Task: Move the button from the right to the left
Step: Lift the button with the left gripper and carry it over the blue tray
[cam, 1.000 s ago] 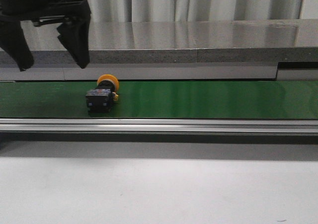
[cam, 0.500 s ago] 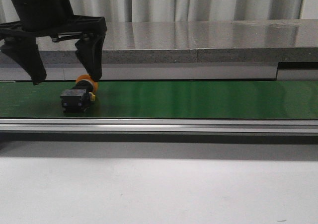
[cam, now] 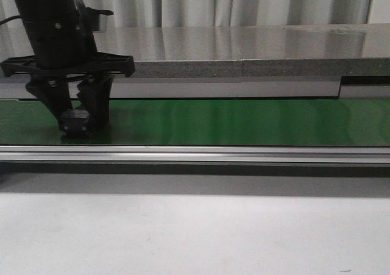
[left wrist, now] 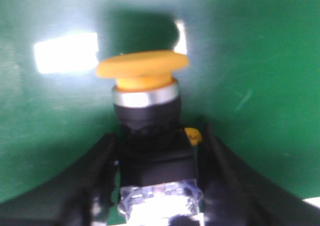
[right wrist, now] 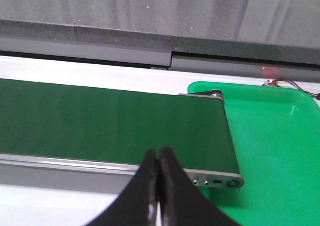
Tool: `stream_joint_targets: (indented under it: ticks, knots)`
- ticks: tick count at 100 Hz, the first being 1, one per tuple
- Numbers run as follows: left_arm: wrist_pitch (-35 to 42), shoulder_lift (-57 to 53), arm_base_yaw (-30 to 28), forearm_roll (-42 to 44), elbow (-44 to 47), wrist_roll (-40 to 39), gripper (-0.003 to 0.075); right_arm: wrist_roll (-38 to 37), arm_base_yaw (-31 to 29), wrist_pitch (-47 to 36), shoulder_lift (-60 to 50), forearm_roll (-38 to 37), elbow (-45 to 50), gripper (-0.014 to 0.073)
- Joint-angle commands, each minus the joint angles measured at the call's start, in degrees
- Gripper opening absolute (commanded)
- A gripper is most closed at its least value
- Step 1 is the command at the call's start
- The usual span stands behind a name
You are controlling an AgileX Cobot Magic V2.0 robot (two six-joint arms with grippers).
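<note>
The button lies on its side on the green conveyor belt (cam: pixel 244 121) at the far left; in the front view only its black body (cam: pixel 75 123) shows. The left wrist view shows its yellow-orange cap (left wrist: pixel 142 68), silver ring and black body. My left gripper (cam: pixel 79 125) is down on the belt, its two black fingers pressed against both sides of the button's body; it also shows in the left wrist view (left wrist: pixel 159 138). My right gripper (right wrist: pixel 159 156) is shut and empty, above the belt's near rail close to the belt's right end.
A grey stone-like ledge (cam: pixel 244 49) runs behind the belt. A metal rail (cam: pixel 244 155) edges the belt in front, with a white tabletop (cam: pixel 195 232) below it. A bright green tray (right wrist: pixel 280 136) sits past the belt's right end.
The button has travelled left along the belt. My left gripper came down from above, straddled it and narrowed its fingers onto the body.
</note>
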State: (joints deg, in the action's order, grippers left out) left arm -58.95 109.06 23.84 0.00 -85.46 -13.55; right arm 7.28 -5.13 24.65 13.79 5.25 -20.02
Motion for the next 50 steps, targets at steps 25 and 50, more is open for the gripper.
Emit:
stream_joint_targets:
  ticks: [25,50]
  knots:
    - [0.7,-5.1,-0.1,0.0,-1.8,-0.1,-0.0015,0.6,0.1,-4.7,0.4,0.3,-1.5,-0.0067]
    - [0.6,-11.0,-7.1,0.0,-1.8,3.4,-0.0015,0.6,0.1,-4.7,0.4,0.3,-1.5,-0.0067]
